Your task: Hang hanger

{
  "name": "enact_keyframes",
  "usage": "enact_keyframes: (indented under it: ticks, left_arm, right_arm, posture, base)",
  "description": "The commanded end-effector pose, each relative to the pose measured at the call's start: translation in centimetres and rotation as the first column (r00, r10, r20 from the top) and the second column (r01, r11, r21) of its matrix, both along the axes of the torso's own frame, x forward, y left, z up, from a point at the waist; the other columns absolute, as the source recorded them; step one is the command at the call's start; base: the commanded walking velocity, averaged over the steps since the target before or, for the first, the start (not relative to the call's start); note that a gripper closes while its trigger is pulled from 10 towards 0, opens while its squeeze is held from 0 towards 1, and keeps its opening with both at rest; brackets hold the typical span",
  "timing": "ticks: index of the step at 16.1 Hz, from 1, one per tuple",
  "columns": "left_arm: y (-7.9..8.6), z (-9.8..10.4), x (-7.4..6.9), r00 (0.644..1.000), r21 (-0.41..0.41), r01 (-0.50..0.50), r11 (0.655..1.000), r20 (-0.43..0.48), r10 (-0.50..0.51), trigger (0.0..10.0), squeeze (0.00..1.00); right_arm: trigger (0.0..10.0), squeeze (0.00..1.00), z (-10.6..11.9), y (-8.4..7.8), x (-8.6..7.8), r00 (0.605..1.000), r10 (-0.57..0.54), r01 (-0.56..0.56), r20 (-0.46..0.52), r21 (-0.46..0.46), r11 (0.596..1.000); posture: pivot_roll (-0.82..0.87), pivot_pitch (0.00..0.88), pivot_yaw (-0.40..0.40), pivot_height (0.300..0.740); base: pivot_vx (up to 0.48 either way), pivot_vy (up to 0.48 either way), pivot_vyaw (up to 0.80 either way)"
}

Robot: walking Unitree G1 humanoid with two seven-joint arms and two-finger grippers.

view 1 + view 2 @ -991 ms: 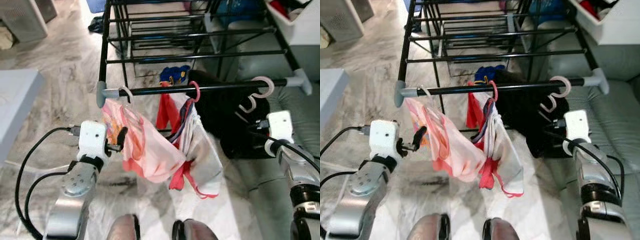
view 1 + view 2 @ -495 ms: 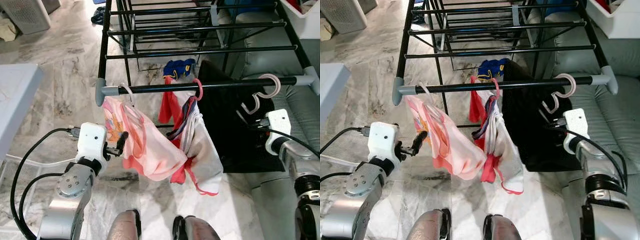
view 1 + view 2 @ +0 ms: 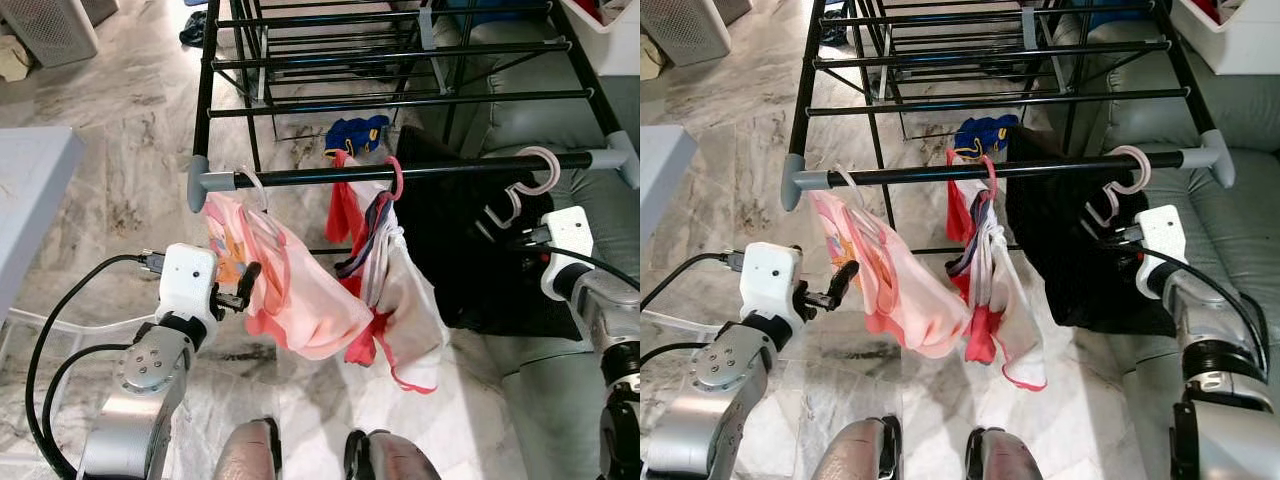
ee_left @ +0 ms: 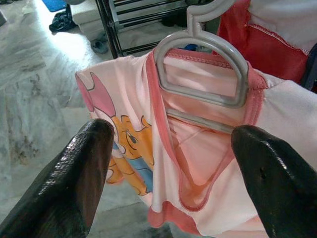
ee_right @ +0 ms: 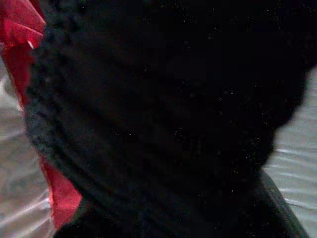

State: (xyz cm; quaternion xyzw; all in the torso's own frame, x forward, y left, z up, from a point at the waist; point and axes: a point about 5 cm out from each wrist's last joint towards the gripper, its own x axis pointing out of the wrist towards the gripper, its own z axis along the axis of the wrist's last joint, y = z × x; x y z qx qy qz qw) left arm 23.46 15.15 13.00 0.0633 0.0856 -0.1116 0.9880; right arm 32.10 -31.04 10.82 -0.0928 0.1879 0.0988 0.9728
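A black drying rack's front rail (image 3: 300, 178) carries three loads. At its left end a grey hanger (image 4: 198, 64) holds a pink cartoon-print garment (image 3: 300, 290). My left gripper (image 3: 243, 288) is open just beside that garment, which lies between and beyond the fingers (image 4: 79, 178) in the left wrist view. A pink hook (image 3: 392, 178) holds red and white clothes (image 3: 385, 270) at mid-rail. Near the right end a pink hanger hook (image 3: 541, 172) sits over the rail, with a white hook (image 3: 497, 212) and a black garment (image 3: 455, 250) below it. My right gripper (image 3: 522, 238) is against that black garment (image 5: 163, 114).
A grey sofa (image 3: 590, 210) stands close on the right, under the rack's end. More rack rails (image 3: 400, 100) run behind, and a blue cloth (image 3: 355, 133) lies on the marble floor beneath. A pale table edge (image 3: 30, 200) is on the left. My feet (image 3: 262, 455) are below.
The camera has shifted a little. My right gripper has edged to the right beside the black garment. The left gripper stays by the pink garment.
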Motion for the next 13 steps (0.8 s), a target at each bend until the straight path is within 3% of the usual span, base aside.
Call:
enact_keyframes:
  ticks: [1,9,13]
  left_arm:
    - [-0.1,-0.3,0.0,1.0,-0.004,0.003,1.0,-0.015,-0.003,10.0,0.0]
    - [-0.3,-0.1,0.7,1.0,-0.014,-0.011,1.0,0.003,0.011,10.0,0.0]
    - [-0.6,1.3,1.7,0.998,-0.006,-0.026,1.0,0.054,0.027,10.0,0.0]
  right_arm:
    - [0.0,0.0,0.4,-0.4,0.0,1.0,-0.005,0.005,0.0,0.015,1.0]
    - [0.0,0.0,0.0,0.0,-0.2,1.0,-0.004,0.005,-0.008,0.054,0.999]
    - [0.0,0.0,0.4,0.9,0.5,1.0,0.006,-0.006,0.011,0.073,0.997]
  posture:
    - [0.09,0.179,0.015,0.74]
    - [0.08,0.175,0.003,0.74]
    - [0.07,0.212,-0.014,0.74]
  base:
    - [0.0,0.0,0.0]
    - [0.0,0.0,0.0]
    - [0.0,0.0,0.0]
